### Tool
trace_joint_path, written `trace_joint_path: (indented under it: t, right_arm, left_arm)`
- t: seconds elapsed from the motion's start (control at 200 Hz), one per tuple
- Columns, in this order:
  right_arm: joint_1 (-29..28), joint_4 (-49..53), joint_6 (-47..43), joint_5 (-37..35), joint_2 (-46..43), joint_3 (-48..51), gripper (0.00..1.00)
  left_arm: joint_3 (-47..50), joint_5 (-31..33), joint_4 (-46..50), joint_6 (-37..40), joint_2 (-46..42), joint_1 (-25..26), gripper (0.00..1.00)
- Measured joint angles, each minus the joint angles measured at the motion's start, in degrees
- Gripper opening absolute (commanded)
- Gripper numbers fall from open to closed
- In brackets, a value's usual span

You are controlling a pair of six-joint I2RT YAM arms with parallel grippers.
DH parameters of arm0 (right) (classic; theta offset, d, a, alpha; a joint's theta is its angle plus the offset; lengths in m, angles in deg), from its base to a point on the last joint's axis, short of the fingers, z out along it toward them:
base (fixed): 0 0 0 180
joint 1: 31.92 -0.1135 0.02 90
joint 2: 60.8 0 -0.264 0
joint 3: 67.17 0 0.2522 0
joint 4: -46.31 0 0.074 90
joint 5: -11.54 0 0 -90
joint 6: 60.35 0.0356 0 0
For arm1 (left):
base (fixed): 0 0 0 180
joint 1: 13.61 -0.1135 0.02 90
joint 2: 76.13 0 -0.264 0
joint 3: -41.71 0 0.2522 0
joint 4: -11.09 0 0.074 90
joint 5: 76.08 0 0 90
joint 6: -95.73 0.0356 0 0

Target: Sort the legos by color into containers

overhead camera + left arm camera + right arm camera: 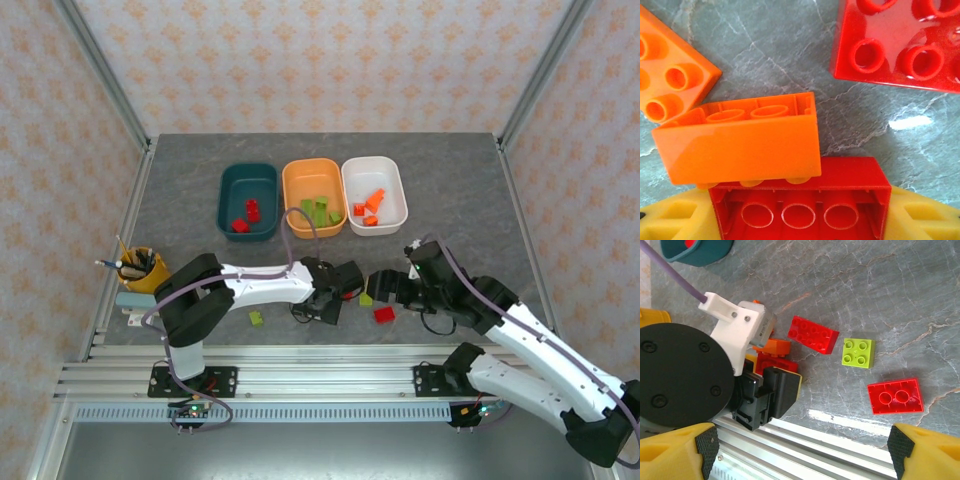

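Far left of the held red brick (800, 197), the pen cup (140, 268) is well out of the way. A lone lime brick (256, 318) lies to its left, nearer the aluminium rail (320, 380), with bare table around it.

The left gripper (800, 220) is clenched on that red brick, whose hollow underside faces the wrist camera. The main hazard is an orange brick (740, 145) tipped on its side and touching the held brick's far edge. A lift could drag or flip it, or carry it along into the wrong tub. A second orange brick (670, 85) lies just beyond and left, so the pile is tight.

The red's likely home, the dark teal tub (248, 185), stands beyond and left of the held brick and already holds red pieces. The orange tub (312, 175), beyond it, holds greens. The white tub (372, 175), beyond and right, holds oranges. The left arm's purple cable (296, 235) loops over the orange tub's near rim and might snag on a swing that way.

Just right of the held brick, the right gripper (802, 440) hangs with its jaws spread wide and nothing between them. The two wrists are close, so a sideways move risks a knock.

Right of the held brick lie a long red brick (813, 334), a lime two-by-two (858, 352) and a flat red brick (895, 396). They are near the rail, with open table beyond them.
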Motion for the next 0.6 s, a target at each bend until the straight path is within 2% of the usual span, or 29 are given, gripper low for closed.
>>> trace_joint_path:
  t: [0.17,0.26,0.415,0.601]
  right_arm:
    - [0.0,0.2,-1.8,0.5,1.7,-1.9,0.89]
    - [0.0,-0.4,-3.2,1.5,3.5,-4.1,0.88]
    - [0.0,-2.6,-5.7,3.9,10.7,-8.9,0.88]
    - [0.0,-5.7,-8.5,6.5,21.4,-16.0,0.87]
  left_arm:
    - [0.0,1.5,3.1,-0.6,-8.5,-0.6,0.58]
    - [-0.5,1.8,5.0,-0.8,-15.3,-3.9,0.58]
    - [-4.0,1.5,7.2,-0.1,-21.4,-17.2,0.58]
    - [-10.2,-2.2,7.7,0.7,-18.0,-32.6,0.57]
